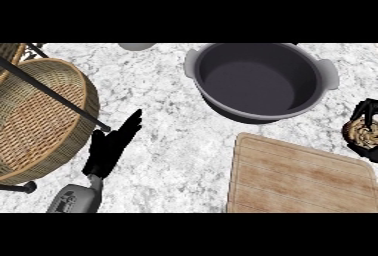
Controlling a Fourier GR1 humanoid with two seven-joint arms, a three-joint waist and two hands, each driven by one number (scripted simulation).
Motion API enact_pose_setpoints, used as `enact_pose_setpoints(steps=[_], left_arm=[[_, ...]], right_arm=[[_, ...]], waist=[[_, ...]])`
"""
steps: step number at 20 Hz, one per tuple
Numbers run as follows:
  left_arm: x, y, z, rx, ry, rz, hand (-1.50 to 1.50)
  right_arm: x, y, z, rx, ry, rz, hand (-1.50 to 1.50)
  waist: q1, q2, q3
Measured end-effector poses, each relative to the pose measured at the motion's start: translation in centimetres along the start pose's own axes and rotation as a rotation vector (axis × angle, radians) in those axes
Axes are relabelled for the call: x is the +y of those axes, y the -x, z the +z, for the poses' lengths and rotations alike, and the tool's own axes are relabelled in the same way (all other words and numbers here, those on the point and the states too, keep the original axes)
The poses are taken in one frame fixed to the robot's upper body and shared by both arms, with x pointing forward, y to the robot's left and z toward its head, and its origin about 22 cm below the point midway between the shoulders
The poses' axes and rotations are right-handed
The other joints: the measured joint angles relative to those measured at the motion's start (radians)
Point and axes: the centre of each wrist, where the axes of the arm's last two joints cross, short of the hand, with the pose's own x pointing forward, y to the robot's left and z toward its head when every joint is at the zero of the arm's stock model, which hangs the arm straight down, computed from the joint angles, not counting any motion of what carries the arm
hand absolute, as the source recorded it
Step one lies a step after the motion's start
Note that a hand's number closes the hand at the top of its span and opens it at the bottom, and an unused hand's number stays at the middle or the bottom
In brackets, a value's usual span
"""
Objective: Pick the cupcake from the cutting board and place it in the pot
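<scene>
Right hand (367,129) sits at the right edge, fingers curled round the cupcake (359,131), so it's off the cutting board (299,175) and just right of the pot (258,80), not in it. Left hand (111,145) rests open on the marble counter (170,145), fingers straight, beside a wicker basket (44,120)

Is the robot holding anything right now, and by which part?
Yes: the right hand is curled round the cupcake, gripping its sides. The left hand holds nothing.
</scene>
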Motion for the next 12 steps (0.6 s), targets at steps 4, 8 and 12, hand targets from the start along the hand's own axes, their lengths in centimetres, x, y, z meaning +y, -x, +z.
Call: enact_pose_setpoints(steps=[4, 8, 12], left_arm=[[0.5, -0.1, 0.0, 0.002, -0.009, 0.000, 0.00], [0.6, 0.3, 0.1, 0.008, -0.015, 0.002, 0.00], [0.9, 0.4, 0.6, 0.010, -0.025, 0.000, 0.00]], right_arm=[[-1.7, -1.5, -1.5, -0.047, 0.021, 0.098, 1.50], [-2.3, -2.3, -2.6, -0.106, 0.027, 0.194, 1.50], [-3.3, -4.1, -4.7, -0.165, 0.029, 0.277, 1.50]], waist=[[-0.005, -0.002, -0.001], [-0.017, -0.006, -0.002], [-0.024, -0.011, -0.004]])
